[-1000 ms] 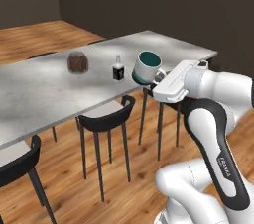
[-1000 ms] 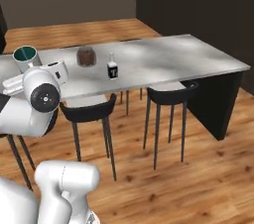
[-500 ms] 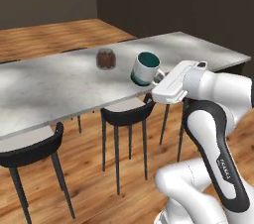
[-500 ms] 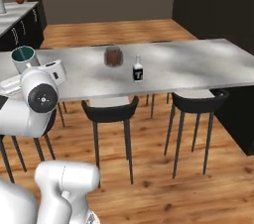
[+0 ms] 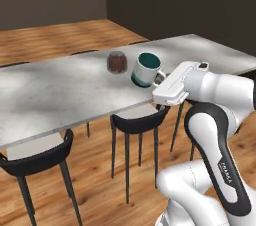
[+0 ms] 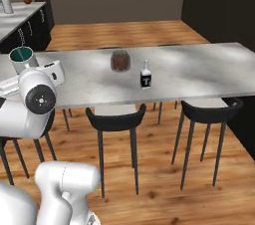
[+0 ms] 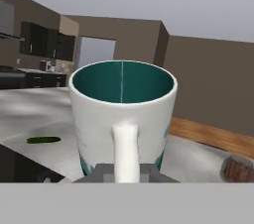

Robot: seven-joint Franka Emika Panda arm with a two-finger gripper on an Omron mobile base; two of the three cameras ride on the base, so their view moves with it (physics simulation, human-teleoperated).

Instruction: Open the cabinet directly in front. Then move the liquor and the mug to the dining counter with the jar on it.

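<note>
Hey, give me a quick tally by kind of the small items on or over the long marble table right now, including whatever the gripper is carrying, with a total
Mug: 1, shut in the gripper by its handle, above the dining counter
Jar: 1, standing on the counter
Liquor: 1, standing on the counter beside the jar
Total: 3

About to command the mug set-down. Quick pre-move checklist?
1. Gripper shut on mug handle: ok.
2. Mug upright, mouth up: ok in hand view, slightly tilted in left base view.
3. Liquor already standing on counter: ok.
4. Jar on the same counter: ok.
5. Bare slab left of jar for the mug: ok.
6. Mug height above slab: cannot tell.
</note>
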